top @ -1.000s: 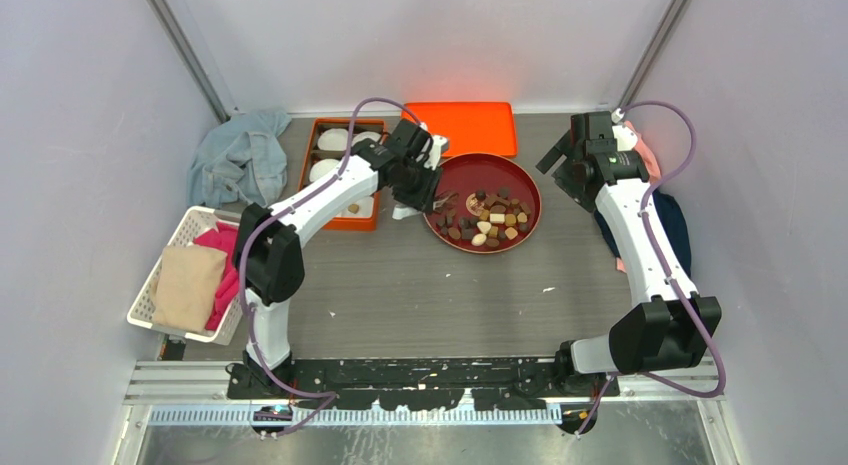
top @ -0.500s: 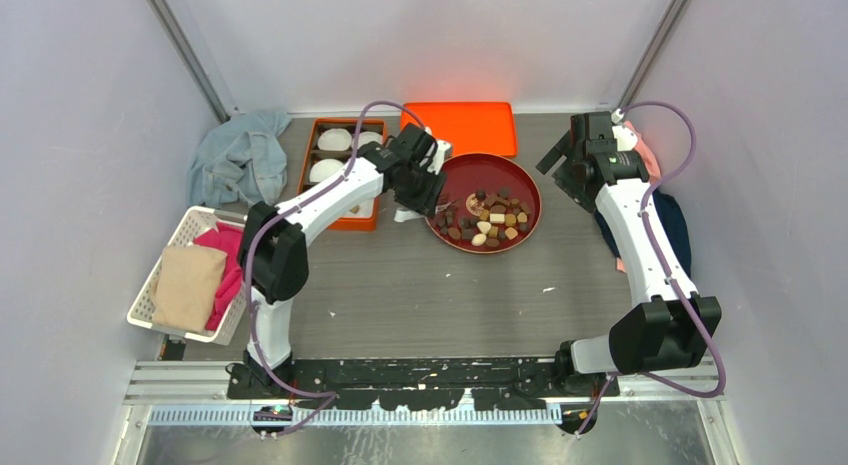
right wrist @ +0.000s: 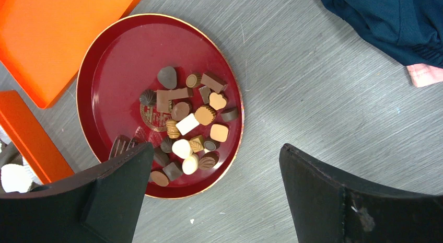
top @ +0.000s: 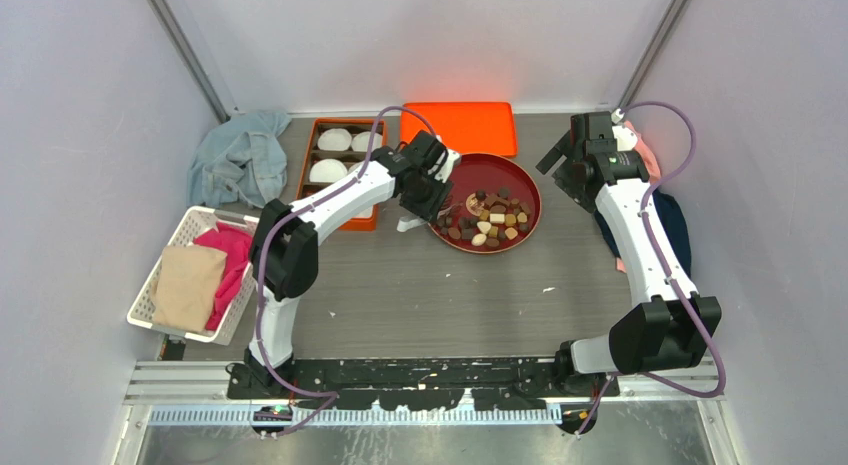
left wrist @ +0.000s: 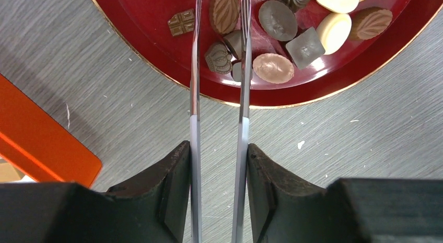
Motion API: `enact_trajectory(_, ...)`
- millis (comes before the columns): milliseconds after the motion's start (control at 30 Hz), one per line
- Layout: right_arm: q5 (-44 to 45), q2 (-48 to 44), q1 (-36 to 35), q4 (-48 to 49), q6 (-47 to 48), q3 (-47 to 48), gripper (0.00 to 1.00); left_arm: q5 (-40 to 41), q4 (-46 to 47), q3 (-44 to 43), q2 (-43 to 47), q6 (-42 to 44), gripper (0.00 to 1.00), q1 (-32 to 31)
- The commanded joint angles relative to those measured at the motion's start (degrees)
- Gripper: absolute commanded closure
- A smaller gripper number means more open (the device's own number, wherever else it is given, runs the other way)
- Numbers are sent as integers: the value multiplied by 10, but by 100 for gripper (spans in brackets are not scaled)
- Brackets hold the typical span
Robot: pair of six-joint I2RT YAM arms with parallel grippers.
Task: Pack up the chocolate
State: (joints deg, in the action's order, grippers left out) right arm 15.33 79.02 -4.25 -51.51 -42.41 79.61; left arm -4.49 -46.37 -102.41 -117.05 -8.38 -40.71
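The chocolate (top: pixel 487 217) lies as a heap of brown, tan and cream pieces on a round red plate (top: pixel 510 175). My left gripper (top: pixel 425 180) hangs over the plate's left rim. In the left wrist view the left gripper (left wrist: pixel 218 146) is shut on metal tweezers (left wrist: pixel 194 96). Their two arms reach out over the red plate (left wrist: pixel 156 39), with small dark chocolate (left wrist: pixel 233 42) between them; the tips are cut off at the top. My right gripper (top: pixel 570 170) hovers open to the plate's right. In its wrist view the right gripper (right wrist: pixel 217 149) is empty above the table beside the plate.
An orange box (top: pixel 305 175) with white paper cups (top: pixel 333 140) stands left of the plate, and an orange lid (top: pixel 460 127) lies behind it. A blue cloth (top: pixel 240 160) and a white basket (top: pixel 160 275) of cloths sit left. A dark blue cloth (top: pixel 675 230) lies right.
My left gripper has come down a little over the plate's left edge, carrying the tweezers. The right arm has not moved.
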Motion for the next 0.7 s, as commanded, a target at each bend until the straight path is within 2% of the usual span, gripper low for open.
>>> enact_trajectory(0,3,-6,2,9,-4,31,4,19,-12,-45,0,21,60,-10)
enact_trajectory(667,-3,8,2,15,-4,40,4,28,-59,-82,-25,34,63,-11)
